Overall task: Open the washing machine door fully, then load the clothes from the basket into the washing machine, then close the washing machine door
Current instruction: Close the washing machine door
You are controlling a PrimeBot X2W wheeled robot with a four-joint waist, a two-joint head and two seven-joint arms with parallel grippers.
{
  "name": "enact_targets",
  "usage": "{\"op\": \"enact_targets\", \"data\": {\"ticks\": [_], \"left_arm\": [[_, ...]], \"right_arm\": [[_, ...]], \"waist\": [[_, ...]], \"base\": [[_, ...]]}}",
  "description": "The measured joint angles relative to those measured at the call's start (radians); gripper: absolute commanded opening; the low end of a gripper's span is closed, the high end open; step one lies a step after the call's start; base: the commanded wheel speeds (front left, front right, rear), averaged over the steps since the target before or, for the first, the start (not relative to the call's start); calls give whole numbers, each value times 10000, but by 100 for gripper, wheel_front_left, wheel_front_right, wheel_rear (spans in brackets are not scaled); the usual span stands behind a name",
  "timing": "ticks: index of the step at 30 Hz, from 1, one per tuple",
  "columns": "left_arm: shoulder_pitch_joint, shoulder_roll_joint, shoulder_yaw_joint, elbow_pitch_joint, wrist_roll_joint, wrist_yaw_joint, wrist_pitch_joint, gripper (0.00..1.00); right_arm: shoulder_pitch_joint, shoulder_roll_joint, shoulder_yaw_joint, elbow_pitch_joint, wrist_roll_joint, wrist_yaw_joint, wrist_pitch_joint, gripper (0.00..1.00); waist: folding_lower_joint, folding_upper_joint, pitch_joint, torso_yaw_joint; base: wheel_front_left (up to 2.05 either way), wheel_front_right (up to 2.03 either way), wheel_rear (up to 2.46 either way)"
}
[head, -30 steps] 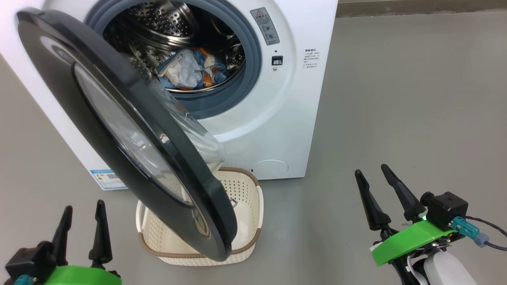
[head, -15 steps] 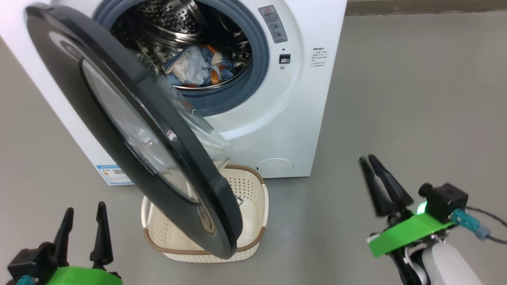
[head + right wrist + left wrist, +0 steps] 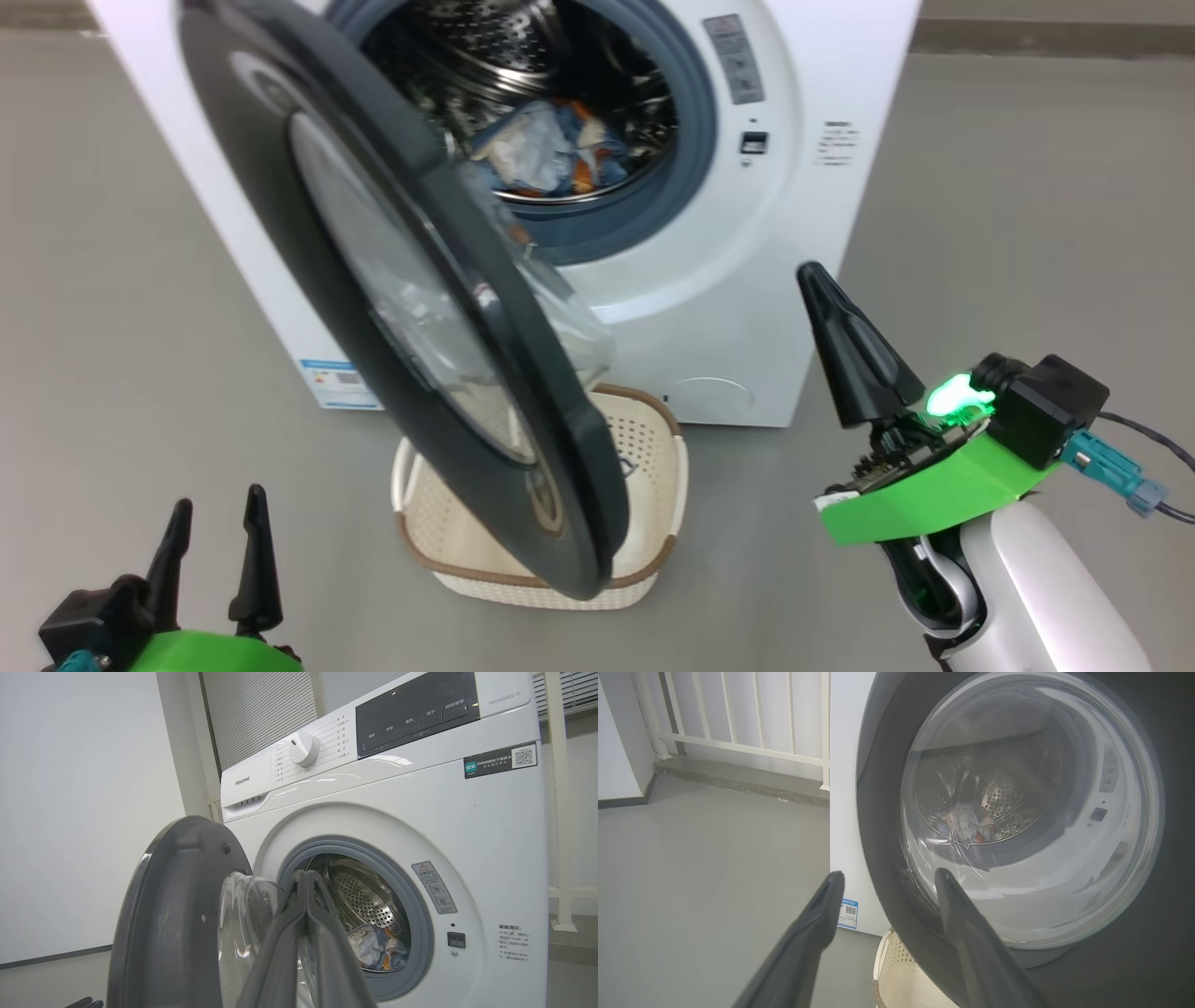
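Δ vs 1 s back: right tool (image 3: 812, 275) now pressed together, rising toward washing machine (image 3: 822, 56); left tool (image 3: 217, 497) staying spread, near left | count: 1 washing machine door (image 3: 574, 467) hanging half-open over 1 basket (image 3: 644, 448); 1 clothes (image 3: 541, 149) bundle lying in drum (image 3: 485, 47); 2 tools

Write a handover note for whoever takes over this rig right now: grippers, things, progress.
Left gripper: open, empty, low on the robot's left.
Right gripper: shut on nothing, raised in front of the washing machine.
Clothes: inside the washing machine.
Basket: below the washing machine door; its visible part is empty.
Done: door opened, clothes loaded.
Left: close the door.
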Motion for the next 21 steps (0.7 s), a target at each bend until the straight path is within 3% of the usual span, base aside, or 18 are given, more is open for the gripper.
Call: {"op": "enact_targets", "data": {"ticks": [7,12,21], "left_arm": [[3,-10,-2,90,-29,0,0,100],[8,-21,-13,188,-33,-2,0,100],[27,-21,2,190,-102,0,-71,100]], "right_arm": [[-67,94,719,-1260,234,0,-2,0],[-173,4,1797,-1822,470,0,-2,0],[-275,-380,3482,-953,556,0,0,0]], "waist": [[0,0,-107,620],[1,0,-227,965],[0,0,-406,1423]], "base": [[0,0,0],[0,0,0],[0,0,0]]}}
